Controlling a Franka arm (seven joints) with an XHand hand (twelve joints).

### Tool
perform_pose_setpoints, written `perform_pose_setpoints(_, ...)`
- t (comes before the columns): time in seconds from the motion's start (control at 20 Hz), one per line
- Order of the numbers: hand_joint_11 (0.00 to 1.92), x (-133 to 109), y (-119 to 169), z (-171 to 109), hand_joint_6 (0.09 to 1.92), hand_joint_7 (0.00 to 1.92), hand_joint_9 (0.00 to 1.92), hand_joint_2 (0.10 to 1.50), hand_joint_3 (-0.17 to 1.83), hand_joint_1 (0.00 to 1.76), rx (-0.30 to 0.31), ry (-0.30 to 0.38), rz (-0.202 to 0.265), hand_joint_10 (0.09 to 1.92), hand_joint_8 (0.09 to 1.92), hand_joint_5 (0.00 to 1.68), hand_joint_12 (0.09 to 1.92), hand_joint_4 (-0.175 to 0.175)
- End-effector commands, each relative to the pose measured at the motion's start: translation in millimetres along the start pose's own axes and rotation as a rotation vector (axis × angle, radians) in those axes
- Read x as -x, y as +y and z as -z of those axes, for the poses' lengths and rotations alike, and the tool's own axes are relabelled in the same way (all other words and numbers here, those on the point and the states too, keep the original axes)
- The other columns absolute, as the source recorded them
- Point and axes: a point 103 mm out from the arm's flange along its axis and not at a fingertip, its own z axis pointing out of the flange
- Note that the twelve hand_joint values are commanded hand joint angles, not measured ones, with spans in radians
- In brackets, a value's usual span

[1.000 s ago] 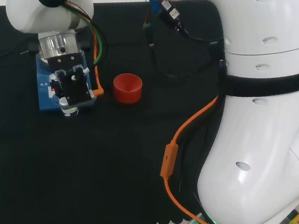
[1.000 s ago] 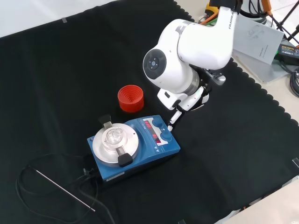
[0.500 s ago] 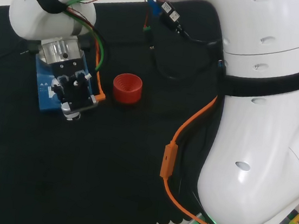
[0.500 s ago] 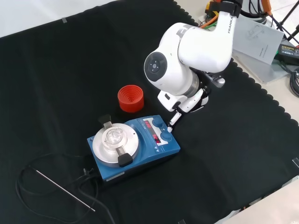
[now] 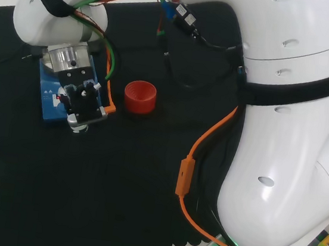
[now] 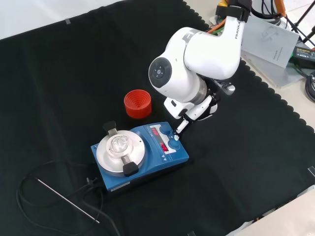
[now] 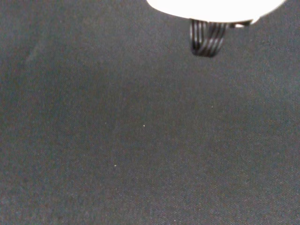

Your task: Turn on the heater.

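The robot hand [image 6: 193,109] pokes one straight finger [image 6: 180,127] at the blue heater's [image 6: 147,157] knob [image 6: 174,144] — red ring [image 6: 137,103] nearby.

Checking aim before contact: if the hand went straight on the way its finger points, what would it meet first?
Probably the heater's blue knob: in the front view the hand's extended finger points down at it, though depth is unclear.

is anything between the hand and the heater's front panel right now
Nothing visible stands in the way. In the front view the hand reaches down from the arm with a finger tip right at the knob on the blue heater. The red cup stands off to the side, clear of that path.
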Motion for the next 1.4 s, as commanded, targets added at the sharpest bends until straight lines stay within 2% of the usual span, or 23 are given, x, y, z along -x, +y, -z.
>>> perform_pose_setpoints(0.05, 1.45, -0.6, -2.8, 10.9, 0.38, 1.53, 1.57, 0.59, 1.11, 1.55, 0.004, -0.008, 0.000, 1.92, 1.92, 0.20, 1.56, -0.028)
perform_pose_setpoints(0.6, 1.45, -2.8, -0.4, 20.4, 0.37, 1.53, 1.57, 0.59, 1.11, 1.55, 0.003, -0.022, -0.002, 1.92, 1.92, 0.20, 1.56, -0.029)
perform_pose_setpoints(1.4, 1.45, -1.7, 13.6, 7.0, 0.36, 1.53, 1.57, 0.58, 1.11, 1.55, -0.010, -0.022, -0.003, 1.92, 1.92, 0.20, 1.57, -0.033)
